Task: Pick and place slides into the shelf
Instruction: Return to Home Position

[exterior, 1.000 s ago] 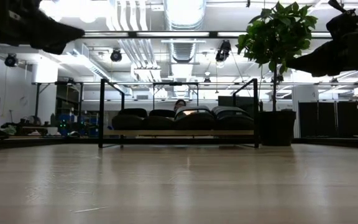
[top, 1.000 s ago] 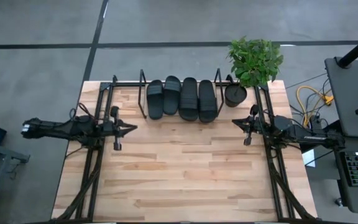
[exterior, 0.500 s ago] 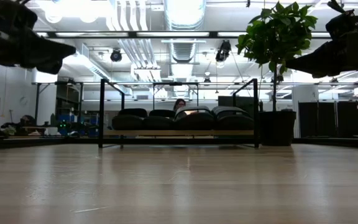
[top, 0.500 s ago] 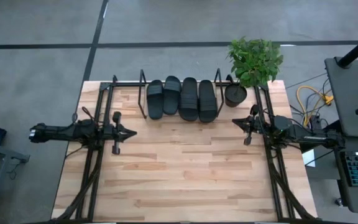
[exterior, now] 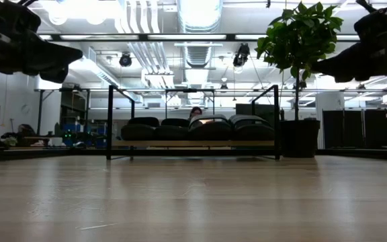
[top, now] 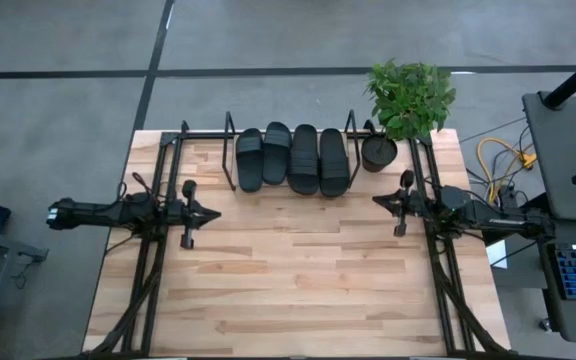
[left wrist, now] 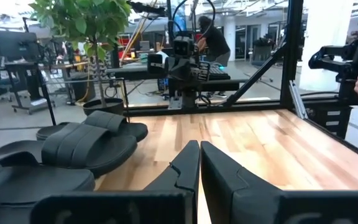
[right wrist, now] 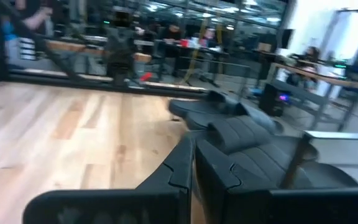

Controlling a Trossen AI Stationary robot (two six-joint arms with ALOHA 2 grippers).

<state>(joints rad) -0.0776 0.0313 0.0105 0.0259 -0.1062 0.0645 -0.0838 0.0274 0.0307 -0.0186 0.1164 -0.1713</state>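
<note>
Several black slides (top: 290,158) lie side by side, soles down, on the shelf (exterior: 193,143), a low board between two black wire uprights (top: 230,150) at the table's far middle. They also show in the left wrist view (left wrist: 86,146) and the right wrist view (right wrist: 247,134). My left gripper (top: 214,211) hangs shut and level over the table's left side, pointing toward the right edge. My right gripper (top: 376,200) hangs shut and level over the right side, pointing toward the left edge. Neither gripper has anything between its fingers (left wrist: 199,146) (right wrist: 192,143).
A potted plant (top: 408,95) in a black pot (top: 378,152) stands just right of the shelf. Bare wooden tabletop (top: 298,270) stretches between the two arms and toward the near edge. A person (left wrist: 213,37) stands beyond the table in the left wrist view.
My left gripper has sunk a little over the table's left side and stays shut. The slides and the shelf have not moved.
</note>
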